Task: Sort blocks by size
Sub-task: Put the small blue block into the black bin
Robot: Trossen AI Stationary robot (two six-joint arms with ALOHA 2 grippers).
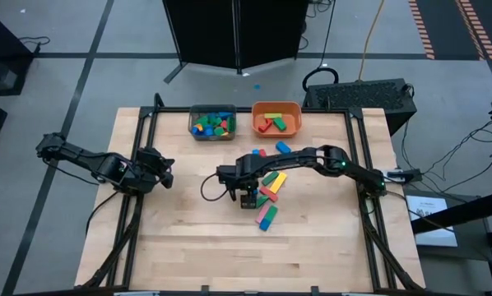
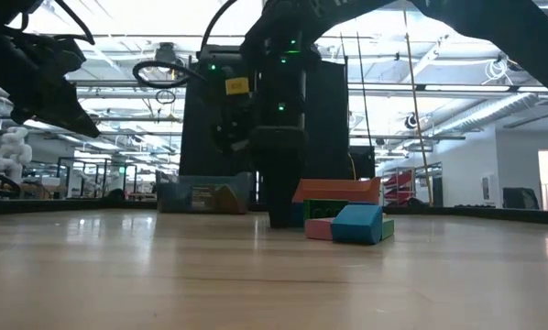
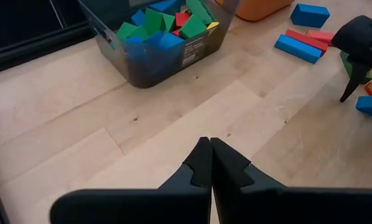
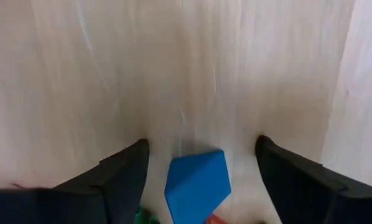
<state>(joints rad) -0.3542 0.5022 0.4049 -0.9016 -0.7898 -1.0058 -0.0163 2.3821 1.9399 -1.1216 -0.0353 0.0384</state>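
Observation:
My right gripper [image 4: 198, 163] points down over the middle of the table [image 1: 188, 247]. It is open, and its fingers stand on either side of a small blue block [image 4: 197, 185] without touching it. Beside it on the table lie loose blocks: a yellow one [image 1: 276, 181], a green one [image 1: 270, 176], a pink one [image 1: 267, 194] and a blue bar [image 1: 266, 216]. More loose blocks lie farther back [image 1: 284, 147]. My left gripper [image 3: 209, 163] is shut on nothing and waits above the table's left side [image 1: 162, 174].
A grey bin [image 1: 213, 122] full of green, blue and red blocks stands at the table's far edge. An orange bin [image 1: 276, 117] with red and green blocks is to its right. Bare wood stretches along the near half of the table.

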